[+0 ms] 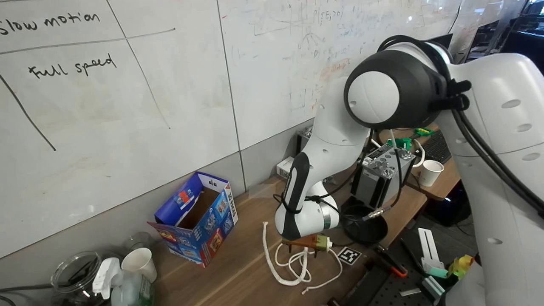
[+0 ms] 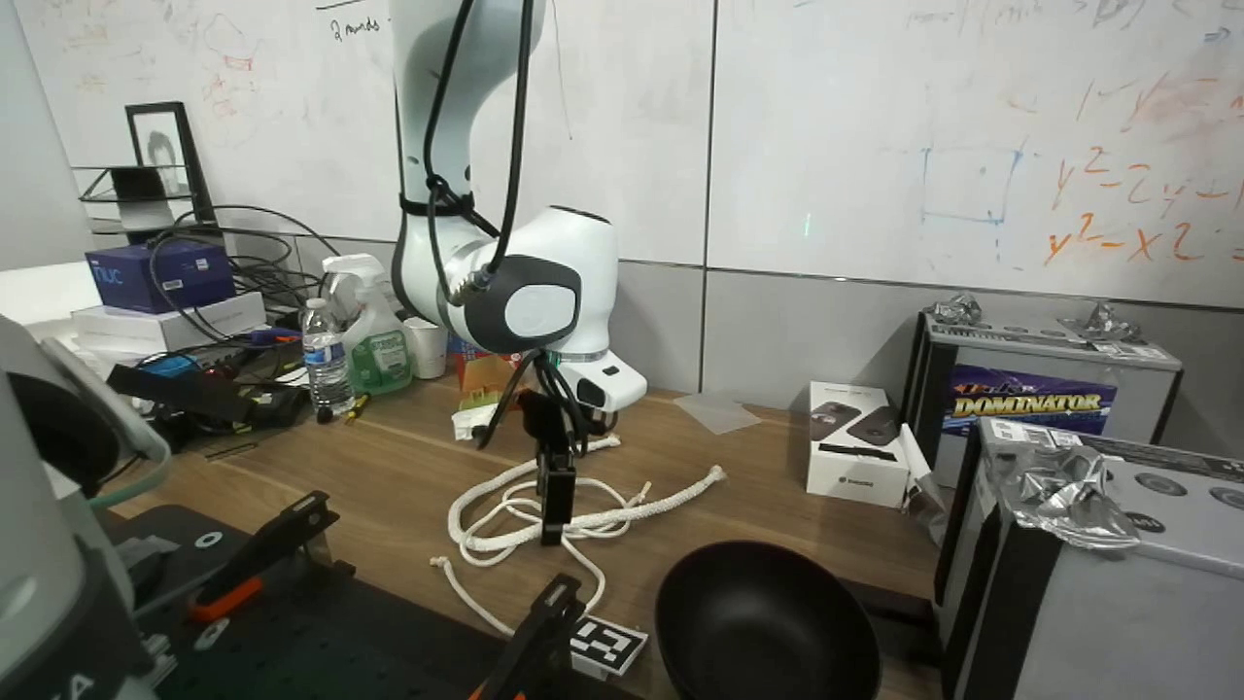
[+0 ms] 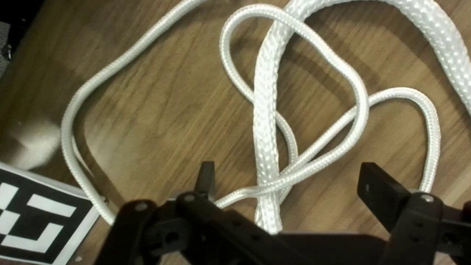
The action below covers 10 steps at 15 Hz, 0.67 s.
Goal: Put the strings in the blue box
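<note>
The strings are white cords, one thick and others thin, in loose loops on the wooden table; they show in both exterior views [image 1: 270, 267] [image 2: 476, 520] and the wrist view [image 3: 266, 110]. My gripper [image 2: 554, 530] points down over the loops. In the wrist view the gripper [image 3: 287, 169] is open, its fingers wide apart with crossing thick and thin cord between them and nothing held. Whether the fingertips touch the table cannot be told. The blue box [image 1: 210, 231] stands upright against the wall with its top flaps open. In an exterior view the arm mostly hides it.
A black bowl [image 2: 768, 617] and a marker card [image 2: 607, 644] lie beside the strings. Grey metal devices [image 2: 1098, 554] and a white carton [image 2: 855, 447] stand nearby. A paper cup [image 1: 140, 263], spray bottle [image 1: 127, 284] and glass jar [image 1: 76, 276] stand near the box. A whiteboard wall backs the table.
</note>
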### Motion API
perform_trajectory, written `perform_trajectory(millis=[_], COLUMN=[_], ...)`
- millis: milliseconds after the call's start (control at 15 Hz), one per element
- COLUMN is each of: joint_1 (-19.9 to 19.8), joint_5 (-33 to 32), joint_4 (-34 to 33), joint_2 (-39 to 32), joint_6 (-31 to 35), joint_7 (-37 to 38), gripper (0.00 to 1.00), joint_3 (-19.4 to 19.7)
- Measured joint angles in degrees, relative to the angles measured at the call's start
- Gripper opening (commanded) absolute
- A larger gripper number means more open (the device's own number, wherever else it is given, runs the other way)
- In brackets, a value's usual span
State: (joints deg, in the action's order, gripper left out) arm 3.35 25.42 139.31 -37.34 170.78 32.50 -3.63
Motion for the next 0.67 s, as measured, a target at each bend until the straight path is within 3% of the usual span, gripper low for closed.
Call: perform_trajectory(millis=[667], joint_1=[0.0], joint_5=[0.2], joint_4=[0.1], joint_2=[-2.1], joint_6=[4.1], joint_7=[0.0], gripper=[1.0], joint_3=[0.0])
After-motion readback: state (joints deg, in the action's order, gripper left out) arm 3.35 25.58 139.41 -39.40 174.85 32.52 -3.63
